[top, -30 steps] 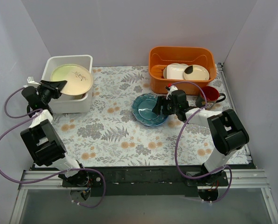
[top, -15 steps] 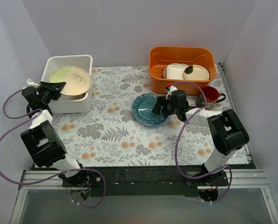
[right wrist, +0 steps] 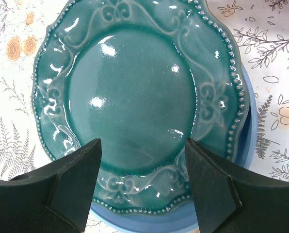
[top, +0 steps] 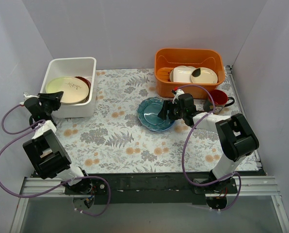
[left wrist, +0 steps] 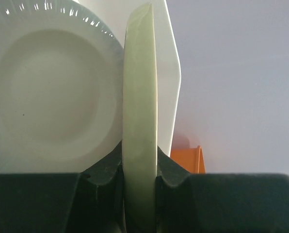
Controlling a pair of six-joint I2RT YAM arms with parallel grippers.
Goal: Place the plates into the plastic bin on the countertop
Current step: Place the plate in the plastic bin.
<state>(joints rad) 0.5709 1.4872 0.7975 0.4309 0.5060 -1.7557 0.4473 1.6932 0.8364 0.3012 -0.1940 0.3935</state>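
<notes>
The top camera looks down from above and behind the arms over the whole countertop [top: 120,141]. The left wrist camera sits hard against the cream-green plate [left wrist: 139,97], seen edge-on. The right wrist camera looks down, close, on the teal plate [right wrist: 135,97]; the top view shows both plates.

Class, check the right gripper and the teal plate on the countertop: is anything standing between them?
Nothing visible. The right gripper hangs with its jaws open at the near rim of the teal plate, with no object between them.
</notes>
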